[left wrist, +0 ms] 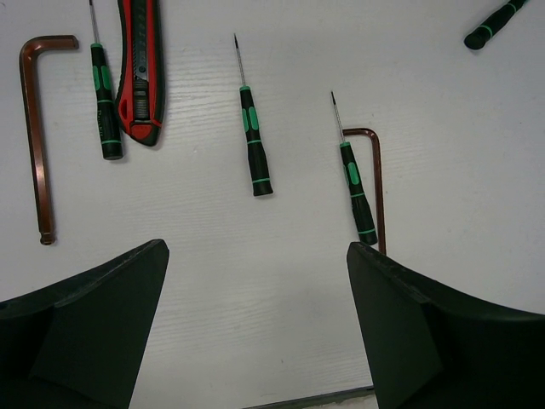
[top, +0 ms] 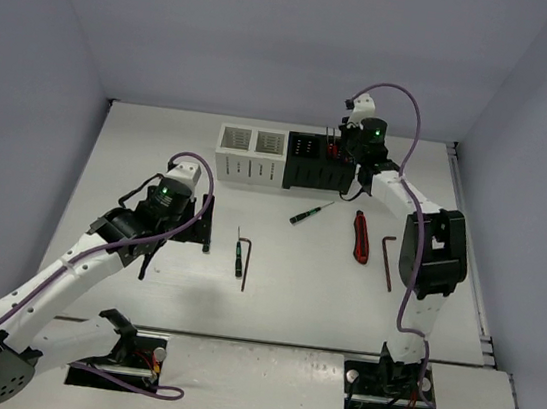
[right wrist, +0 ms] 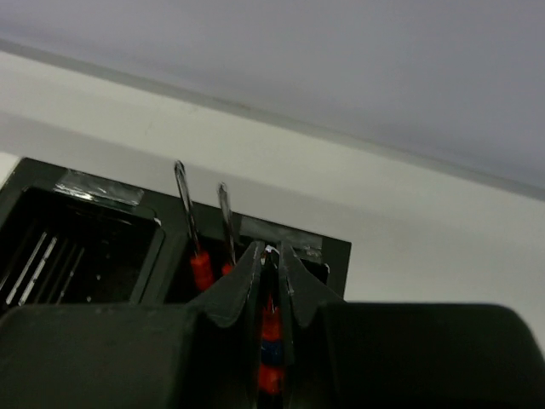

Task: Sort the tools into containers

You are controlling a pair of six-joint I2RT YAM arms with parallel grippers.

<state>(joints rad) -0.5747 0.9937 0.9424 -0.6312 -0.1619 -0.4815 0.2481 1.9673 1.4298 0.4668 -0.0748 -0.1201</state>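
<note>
The right pincer point(right wrist: 271, 250) hides most of the screwdriver point(right wrist: 270, 351) it grips.

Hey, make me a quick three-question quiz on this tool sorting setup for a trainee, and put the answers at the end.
1. Multiple choice: which container is the right claw poised over? A) white box B) black box C) neither
2. True or false: the left claw is gripping a tool.
3. Count: how many hex keys show in the left wrist view?
Key:
1. B. It looks shut on a red-and-blue screwdriver, beside two red-handled screwdrivers standing inside.
2. False. It is open and empty, above green screwdrivers lying on the table.
3. Two.
</note>
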